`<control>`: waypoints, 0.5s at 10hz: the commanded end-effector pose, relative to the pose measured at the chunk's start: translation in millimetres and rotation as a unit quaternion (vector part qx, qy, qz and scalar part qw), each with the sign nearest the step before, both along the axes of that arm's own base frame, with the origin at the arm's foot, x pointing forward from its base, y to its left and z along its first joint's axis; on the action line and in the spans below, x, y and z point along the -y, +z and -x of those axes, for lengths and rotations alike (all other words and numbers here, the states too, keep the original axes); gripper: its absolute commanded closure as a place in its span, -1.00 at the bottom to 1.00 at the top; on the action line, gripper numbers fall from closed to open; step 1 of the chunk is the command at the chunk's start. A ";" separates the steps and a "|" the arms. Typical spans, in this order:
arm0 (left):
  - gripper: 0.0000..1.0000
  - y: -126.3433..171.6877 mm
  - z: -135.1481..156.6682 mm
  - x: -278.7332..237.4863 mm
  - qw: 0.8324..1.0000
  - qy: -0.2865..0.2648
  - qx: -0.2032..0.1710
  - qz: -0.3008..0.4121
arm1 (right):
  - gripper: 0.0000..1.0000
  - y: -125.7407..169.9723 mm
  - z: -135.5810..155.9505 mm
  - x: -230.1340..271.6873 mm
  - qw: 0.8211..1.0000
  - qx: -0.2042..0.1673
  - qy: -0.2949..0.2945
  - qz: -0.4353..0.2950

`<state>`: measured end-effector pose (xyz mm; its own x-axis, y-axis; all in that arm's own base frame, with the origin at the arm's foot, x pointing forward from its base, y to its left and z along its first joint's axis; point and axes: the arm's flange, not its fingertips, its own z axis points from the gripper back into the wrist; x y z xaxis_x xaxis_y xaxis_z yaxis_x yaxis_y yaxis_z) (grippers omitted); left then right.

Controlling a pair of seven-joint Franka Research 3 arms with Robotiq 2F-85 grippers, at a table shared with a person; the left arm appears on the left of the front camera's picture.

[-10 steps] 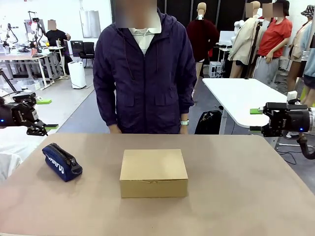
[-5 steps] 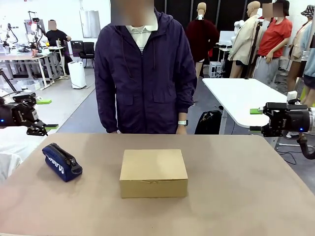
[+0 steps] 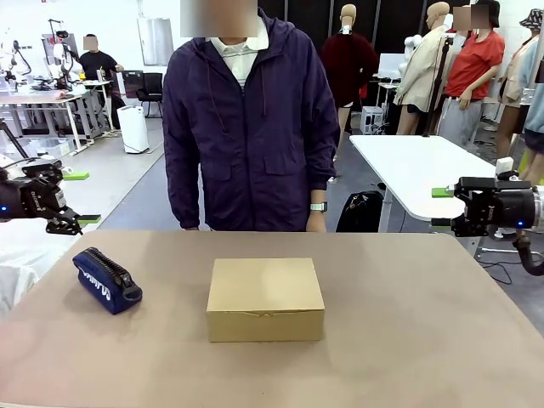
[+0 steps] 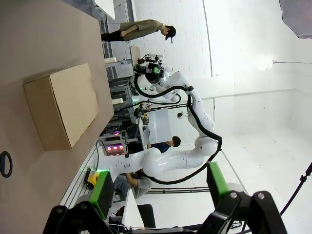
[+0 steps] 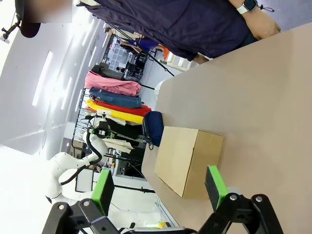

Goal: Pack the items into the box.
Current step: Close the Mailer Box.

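Both grippers hang off the desk's ends in the front view: my left gripper (image 3: 64,223) beyond the left edge, my right gripper (image 3: 448,208) beyond the right edge, each well apart from the box (image 3: 265,299). From here I can tell their jaws stand open. The box sits closed near the middle of the desk (image 3: 425,340). Left of the box, apart from it, lies a dark blue zipped pouch (image 3: 106,280). A person in a dark jacket (image 3: 246,127) stands behind the box at the far edge.

Left wrist view: my left gripper (image 4: 161,187) is released, green pads spread wide with nothing between them. The box (image 4: 63,112) lies ahead on the desk, lid shut.

Right wrist view: my right gripper (image 5: 158,187) is likewise spread and empty. The box (image 5: 187,158) rests ahead, the pouch (image 5: 153,127) just beyond it, the person's hand (image 5: 261,22) at the desk's far edge.
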<state>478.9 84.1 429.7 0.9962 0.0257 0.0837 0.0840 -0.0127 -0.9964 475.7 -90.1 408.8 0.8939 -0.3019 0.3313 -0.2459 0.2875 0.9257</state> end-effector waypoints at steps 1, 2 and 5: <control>-1.00 0.2 2.1 -0.7 1.000 0.003 0.007 -0.001 | -1.00 2.6 0.1 -1.6 1.000 0.010 -0.004 0.007; -1.00 0.2 2.1 -0.7 1.000 0.003 0.007 -0.001 | -1.00 2.6 0.1 -1.6 1.000 0.010 -0.004 0.007; -1.00 0.2 2.1 -0.7 1.000 0.003 0.007 -0.001 | -1.00 2.6 0.1 -1.6 1.000 0.010 -0.004 0.007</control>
<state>478.9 84.1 429.7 0.9962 0.0257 0.0838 0.0841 -0.0127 -0.9964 475.7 -90.1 408.8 0.8939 -0.3019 0.3313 -0.2460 0.2875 0.9257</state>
